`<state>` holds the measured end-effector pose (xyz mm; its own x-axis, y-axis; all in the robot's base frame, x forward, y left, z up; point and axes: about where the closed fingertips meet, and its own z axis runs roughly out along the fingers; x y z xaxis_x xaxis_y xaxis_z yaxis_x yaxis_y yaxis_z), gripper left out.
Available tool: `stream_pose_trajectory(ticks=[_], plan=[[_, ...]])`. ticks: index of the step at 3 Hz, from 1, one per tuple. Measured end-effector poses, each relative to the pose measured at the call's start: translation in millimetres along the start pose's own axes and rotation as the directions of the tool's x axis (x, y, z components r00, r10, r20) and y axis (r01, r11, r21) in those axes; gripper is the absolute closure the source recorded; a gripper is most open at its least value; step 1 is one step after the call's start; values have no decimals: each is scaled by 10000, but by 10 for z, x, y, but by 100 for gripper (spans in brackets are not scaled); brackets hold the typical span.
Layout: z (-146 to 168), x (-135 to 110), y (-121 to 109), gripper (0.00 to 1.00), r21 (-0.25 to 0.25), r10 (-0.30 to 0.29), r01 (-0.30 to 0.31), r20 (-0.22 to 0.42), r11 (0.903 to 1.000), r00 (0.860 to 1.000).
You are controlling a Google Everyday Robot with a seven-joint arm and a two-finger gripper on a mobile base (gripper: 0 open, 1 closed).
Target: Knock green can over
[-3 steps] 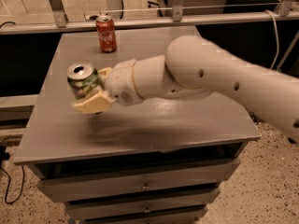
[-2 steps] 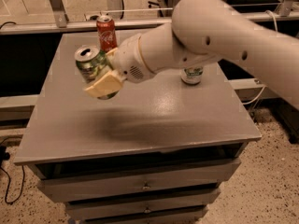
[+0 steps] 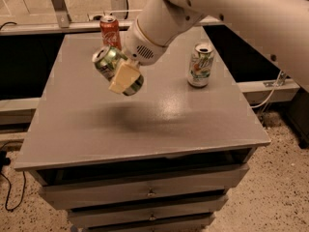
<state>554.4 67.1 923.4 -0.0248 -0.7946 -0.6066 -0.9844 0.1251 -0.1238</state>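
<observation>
L edge: dark cable (image 3: 6,187) seen on the speckled floor beside the grey cabinet-type table w/ drawers (image 3: 145,139). Rear-left of tabletop: red aluminium cola can (image 3: 110,29), upright, near the back edge.

Just in front of it: green aluminium soda can w/ silver top (image 3: 109,63), carried clear of the tabletop and tilted hard, top pointed up-left, base down-right. No contact w/ the red can. A blurred shadow (image 3: 128,117) is cast on the tabletop below, centre-left.

The can is clamped mid-body by the two-finger gripper (image 3: 123,77). One cream-coloured finger pad (image 3: 121,80) is laid across the can's near side; 2nd finger is hidden behind the can. Jaws are set approx. to can width, nothing else gripped.

The white robot arm (image 3: 231,13) is run from the gripper up to the top-right corner of the view, wrist w/ vent grille just above the can.

R of centre: mostly white aluminium can w/ green lettering (image 3: 200,65), upright on the tabletop, well apart from the gripper.
</observation>
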Motion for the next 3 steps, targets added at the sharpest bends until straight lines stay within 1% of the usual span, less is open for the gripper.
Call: stream_pose_trajectory(ticks=[1, 2, 3], plan=[[190, 268, 93, 100, -853, -533, 358, -2131, 9957, 9756], [323, 374, 175, 82, -1463, -1126, 650, -3457, 9871, 9316], [387, 390, 216, 59, -1770, -1514, 847, -4081, 9806, 9003]])
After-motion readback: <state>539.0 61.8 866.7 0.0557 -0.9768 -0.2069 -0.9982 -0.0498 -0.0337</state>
